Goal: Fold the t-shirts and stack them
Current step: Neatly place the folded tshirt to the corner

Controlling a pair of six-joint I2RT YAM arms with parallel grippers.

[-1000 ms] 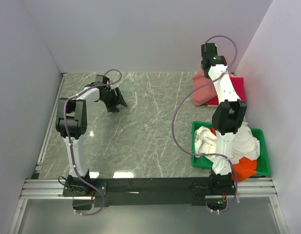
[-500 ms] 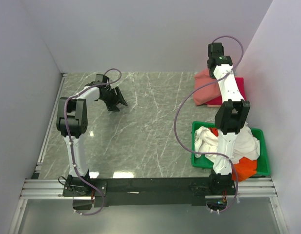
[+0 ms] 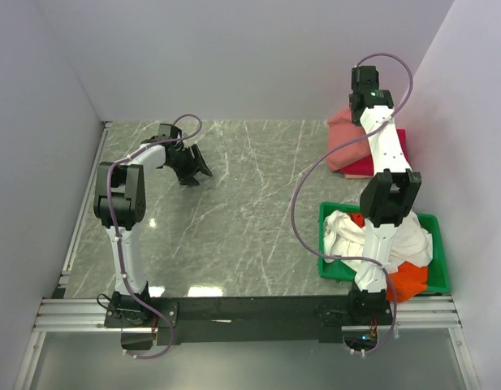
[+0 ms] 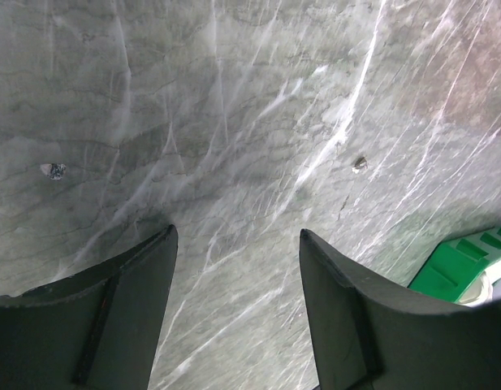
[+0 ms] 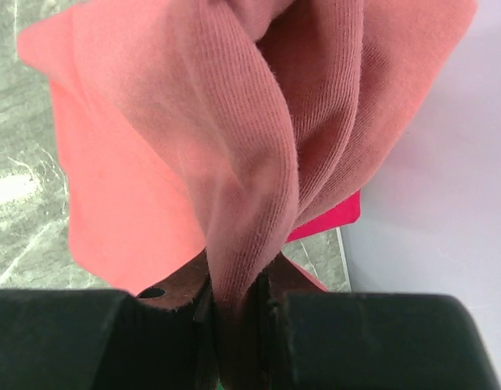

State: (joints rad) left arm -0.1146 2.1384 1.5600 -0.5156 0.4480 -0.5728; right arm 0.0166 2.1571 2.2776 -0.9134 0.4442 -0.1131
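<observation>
One salmon t-shirt [image 5: 258, 122] is pinched in my right gripper [image 5: 234, 302] beyond the green tray [image 3: 325, 213]; left gripper [image 4: 235, 236] gapes, empty.

Bench: grey-green marble-patterned bench [image 3: 250, 211] with white veins, glossy, with a glare patch near its front edge.
Tray: green plastic rectangular tray [image 3: 331, 270] at the bench's near right corner, just beside the right wall; one of its corners [image 4: 457, 264] shows in the left wrist view.
Walls: plain white panels [image 3: 234, 57] enclosing the bench on the left, back and right.
Rail: silver metal rail [image 3: 258, 323] running along the near edge.
Marks: a pale speck [image 4: 53, 170] and a small dark speck [image 4: 360, 163] on the bench surface, well apart.
</observation>
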